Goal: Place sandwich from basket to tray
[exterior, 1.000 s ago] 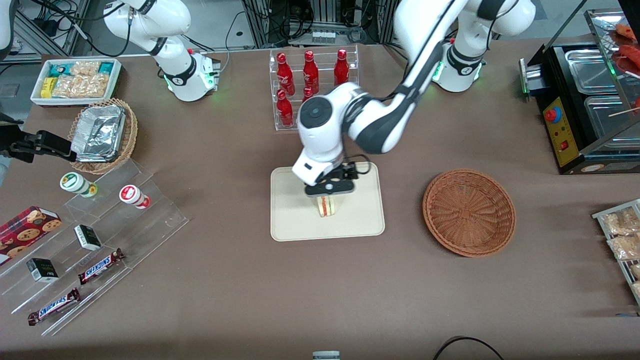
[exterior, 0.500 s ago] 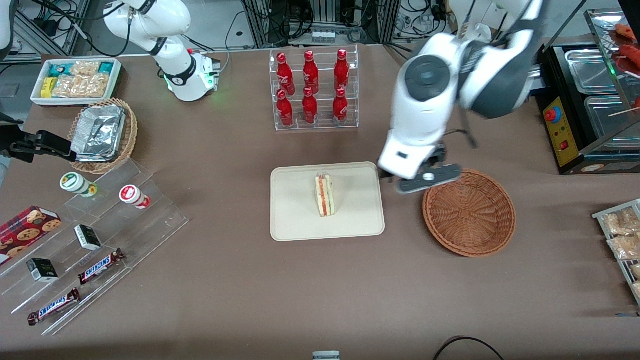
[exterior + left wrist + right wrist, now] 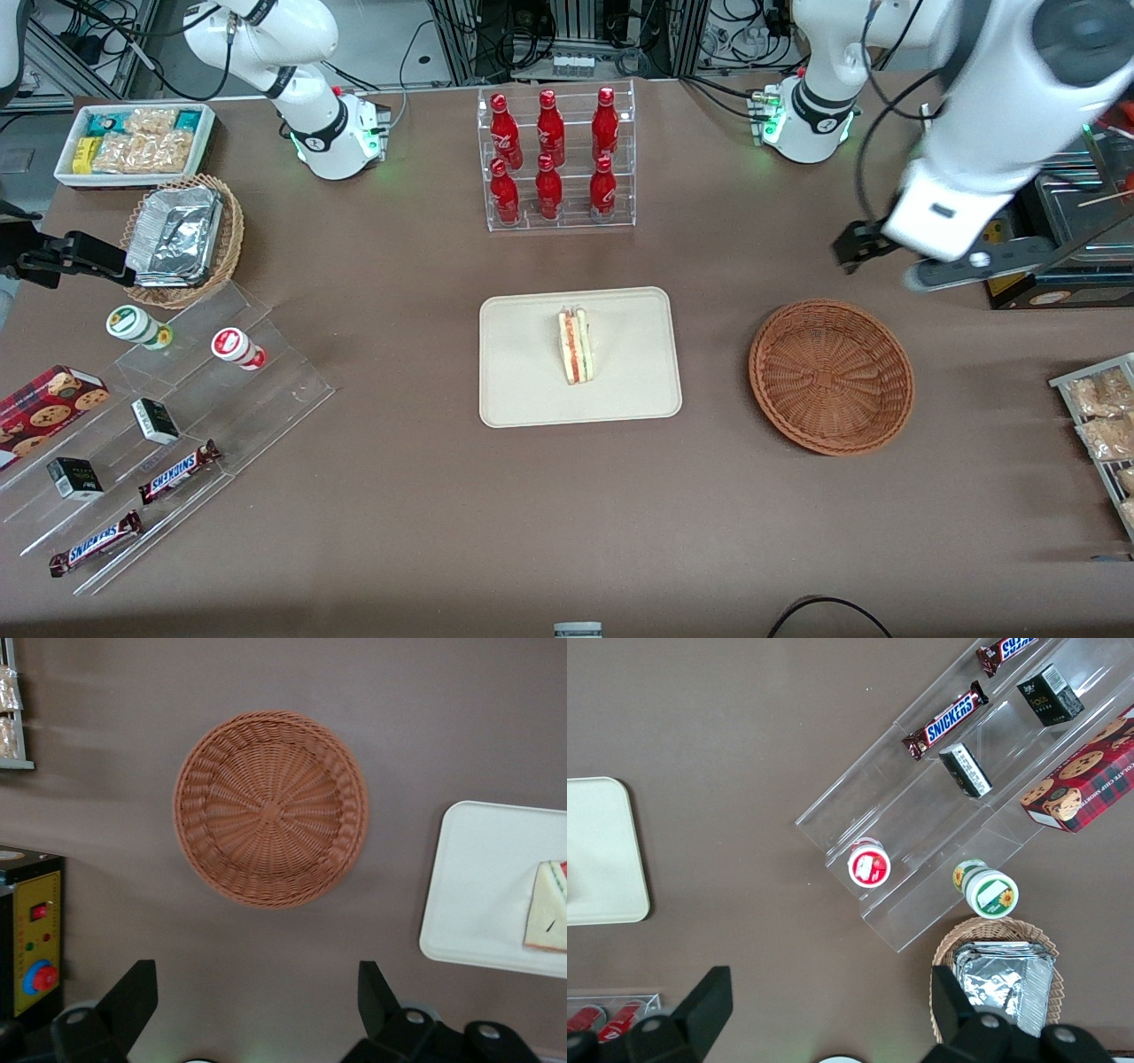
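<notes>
On the tray (image 3: 523,372), the sandwich (image 3: 575,346) is lying w/ its long axis running toward the front camera. The basket (image 3: 831,377) is sitting empty beside it on the desk (image 3: 425,496). Claw (image 3: 921,259) is hanging fingers apart, holding nothing, above the desk toward the working arm's end, well apart from the sandwich.

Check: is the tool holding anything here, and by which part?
Nothing. The tool is open and empty, above the table past the basket; the sandwich lies on the tray.

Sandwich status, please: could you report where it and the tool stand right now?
Tool open, empty, raised toward the working arm's end, farther from the camera than the basket. Sandwich on the tray. Basket empty. Nothing in the way.
</notes>
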